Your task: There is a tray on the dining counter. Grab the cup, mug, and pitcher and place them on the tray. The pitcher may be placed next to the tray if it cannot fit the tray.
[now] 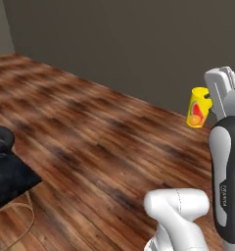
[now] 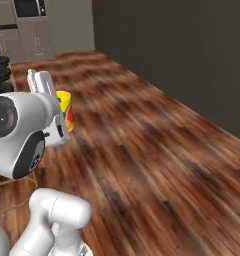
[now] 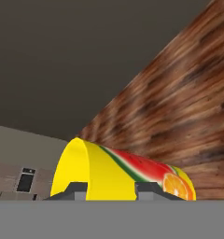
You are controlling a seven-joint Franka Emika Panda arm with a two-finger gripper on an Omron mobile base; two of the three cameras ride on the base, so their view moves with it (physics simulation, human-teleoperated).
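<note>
cup (image 1: 199, 108): yellow, fruit print, carried above wooden floor (image 1: 100, 142); contents not visible
gripper (image 3: 111, 189): clamped on cup rim

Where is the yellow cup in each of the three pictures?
Left base view: the cup is at the right, held up beside the gripper.
Right base view: the cup is at the upper left, partly behind the white arm.
Hand view: the cup is at the bottom centre, between the fingertips.
Shared landmark: the wooden floor.
</note>
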